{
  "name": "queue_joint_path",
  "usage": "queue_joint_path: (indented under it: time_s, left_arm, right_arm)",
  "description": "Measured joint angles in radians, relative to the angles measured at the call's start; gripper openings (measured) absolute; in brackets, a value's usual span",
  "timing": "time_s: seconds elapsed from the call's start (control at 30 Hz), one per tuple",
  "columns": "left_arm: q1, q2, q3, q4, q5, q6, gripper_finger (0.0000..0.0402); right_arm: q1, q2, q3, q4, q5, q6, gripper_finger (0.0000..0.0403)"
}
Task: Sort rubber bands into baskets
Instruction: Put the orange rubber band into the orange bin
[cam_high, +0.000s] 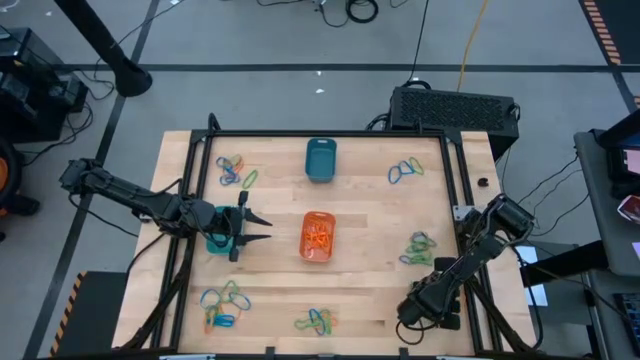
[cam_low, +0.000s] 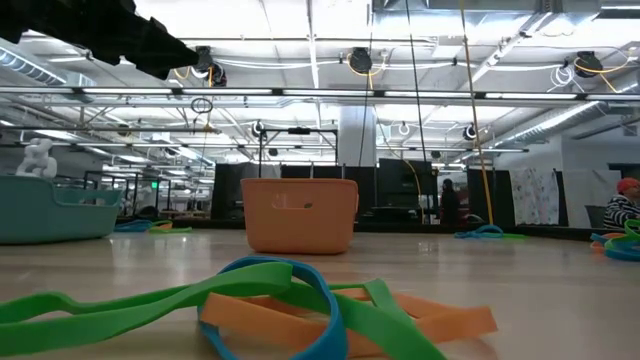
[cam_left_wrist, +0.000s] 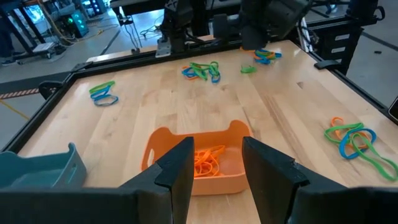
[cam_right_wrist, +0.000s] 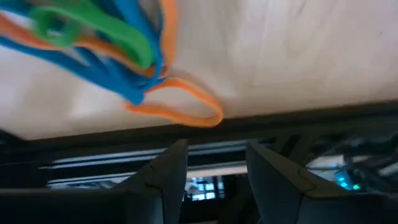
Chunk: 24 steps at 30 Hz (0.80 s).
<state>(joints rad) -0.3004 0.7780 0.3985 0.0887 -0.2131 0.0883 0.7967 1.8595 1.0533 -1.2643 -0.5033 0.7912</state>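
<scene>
Rubber bands lie in loose clusters of orange, green and blue around the wooden table (cam_high: 370, 215): one cluster (cam_high: 234, 171) toward the far left corner, one (cam_high: 405, 170) toward the far right, one (cam_high: 421, 247) at the right side, one (cam_high: 222, 306) near the front left corner and one (cam_high: 317, 321) at the front edge. A heap of orange bands (cam_high: 318, 237) already sits inside the orange basket (cam_high: 317, 256), which stands at the middle of the table. The dark teal basket (cam_high: 320, 160) stands beyond it, near the far edge. The turquoise basket (cam_high: 216, 241) is at the left side, mostly hidden under the left arm.

From table height, a tangle of green, blue and orange bands (cam_low: 300, 305) fills the foreground, with the orange basket (cam_low: 299, 214) behind it and a teal basket wall (cam_low: 50, 210) at the left.

The left gripper (cam_high: 262, 229) hovers over the left part of the table, just beside the turquoise basket, pointing toward the orange basket. In its wrist view its two dark fingers (cam_left_wrist: 179, 171) stand apart with nothing between them, framing the orange basket (cam_left_wrist: 199, 163) and the orange bands in it.

The right gripper (cam_high: 417, 309) is low at the front right corner, by the table's dark frame. Its wrist view shows its fingers (cam_right_wrist: 169, 171) apart and empty, with a cluster of blue, green and orange bands (cam_right_wrist: 109, 46) lying close ahead of them on the wood.
</scene>
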Motion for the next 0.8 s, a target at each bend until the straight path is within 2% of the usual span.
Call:
queue_joint_path:
  time_s: [0.33, 0.63, 0.8]
  left_arm:
    - [0.0, 0.0, 0.0, 0.0, 0.0, 0.005, 0.0144]
    - [0.0, 0.0, 0.0, 0.0, 0.0, 0.004, 0.0144]
    - [0.0, 0.0, 0.0, 0.0, 0.0, 0.003, 0.0144]
  right_arm:
    - [0.004, 0.0, -0.095, 0.233, -0.029, -0.055, 0.0155]
    - [0.014, 0.0, -0.104, 0.242, -0.027, -0.091, 0.0152]
    - [0.036, 0.0, -0.104, 0.249, -0.018, -0.153, 0.0116]
